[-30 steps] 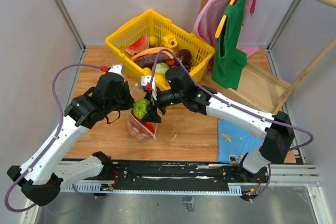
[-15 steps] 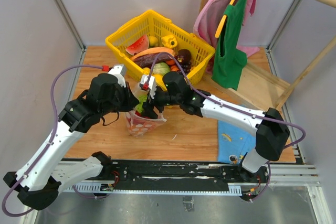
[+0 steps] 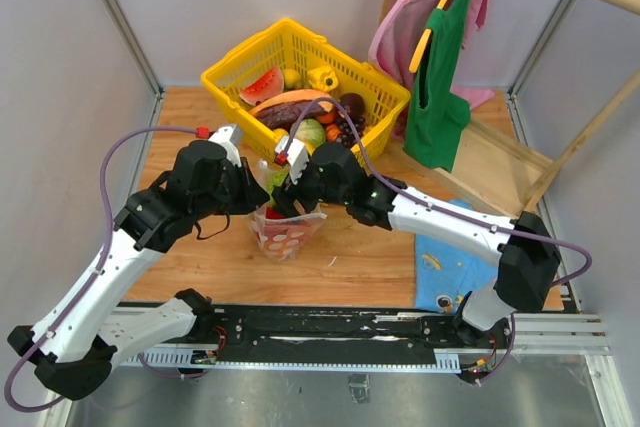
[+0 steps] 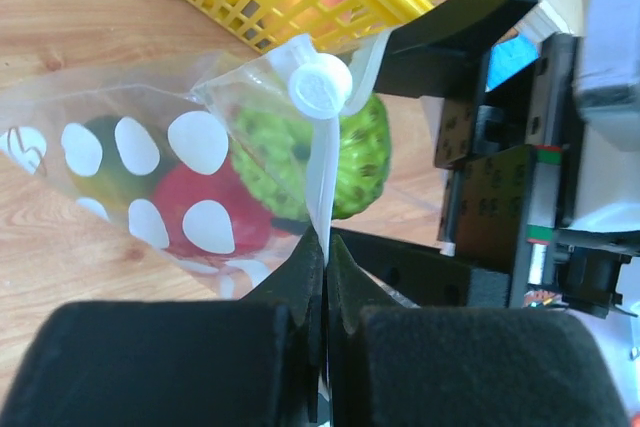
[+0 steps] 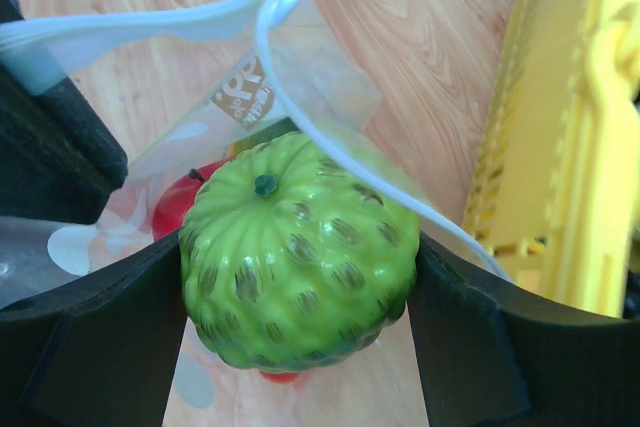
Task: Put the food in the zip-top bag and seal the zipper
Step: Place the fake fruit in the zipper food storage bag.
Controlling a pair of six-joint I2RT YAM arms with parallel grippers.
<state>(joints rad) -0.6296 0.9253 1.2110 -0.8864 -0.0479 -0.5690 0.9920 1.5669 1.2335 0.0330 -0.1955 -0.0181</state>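
- Zip-top bag [image 3: 286,235] sits between the two arms, just in front of the yellow basket [image 3: 228,74], over the wooden table [image 3: 360,247].
- Left gripper [image 4: 325,247] is clenched tight, its jaws pinching one side of the bag's rim at the zipper [image 4: 324,182], so that wall is pulled taut.
- Right gripper [image 5: 300,282] has its jaws spread wide and clasps a bumpy green fruit [image 5: 300,267] from both sides.
- That fruit sits in the bag's mouth, with the zipper strip curving around it and its stem dot facing the right wrist camera.
- A red fruit [image 4: 225,215] lies lower inside the bag, under the green one, and a dull green piece [image 4: 108,147] lies beside it.
- The bag's mouth is open and points up toward the grippers, and its long axis runs roughly upright from the mouth down to the closed bottom near the table.
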